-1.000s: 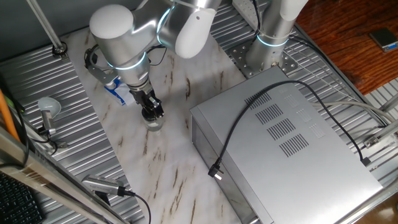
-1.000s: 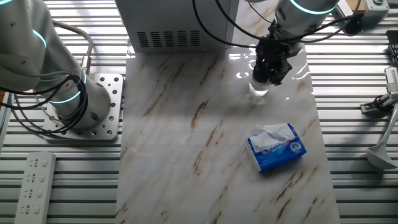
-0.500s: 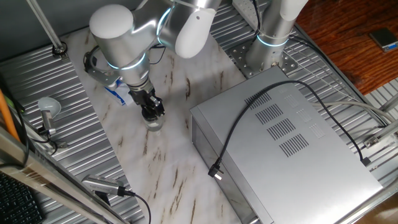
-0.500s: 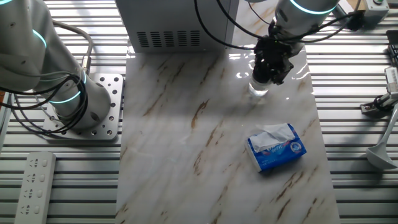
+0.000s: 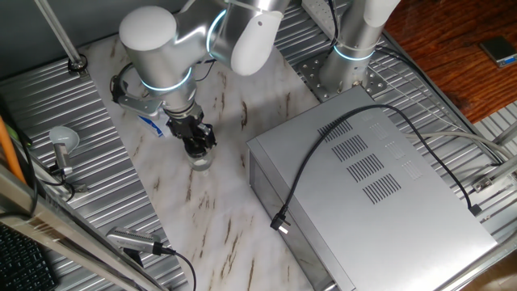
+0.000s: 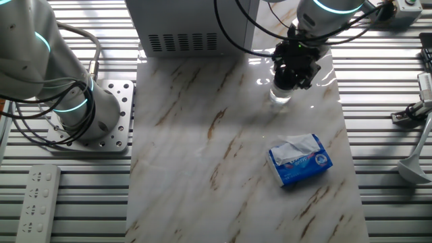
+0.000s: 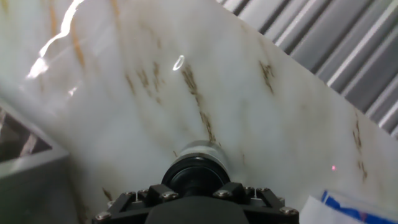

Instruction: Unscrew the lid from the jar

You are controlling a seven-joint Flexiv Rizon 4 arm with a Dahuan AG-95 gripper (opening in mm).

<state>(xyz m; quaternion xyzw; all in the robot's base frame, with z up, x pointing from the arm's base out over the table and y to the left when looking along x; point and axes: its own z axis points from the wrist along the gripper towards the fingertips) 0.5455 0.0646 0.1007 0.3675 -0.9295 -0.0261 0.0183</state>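
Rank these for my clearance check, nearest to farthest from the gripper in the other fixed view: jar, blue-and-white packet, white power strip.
1. The jar, directly beneath the gripper.
2. The blue-and-white packet, nearer the camera on the marble.
3. The white power strip, at the far lower-left corner.

End effector (image 5: 197, 146) has rotated on the lid (image 7: 196, 175)

My gripper (image 5: 199, 149) covers the lid (image 7: 196, 176) in both fixed views; fingertip contact can't be seen. Hand view cuts my fingers off at the bottom edge. Jar (image 6: 281, 97) only partly visible below the gripper. Blue-and-white packet (image 7: 356, 209) cropped at the hand view's corner.
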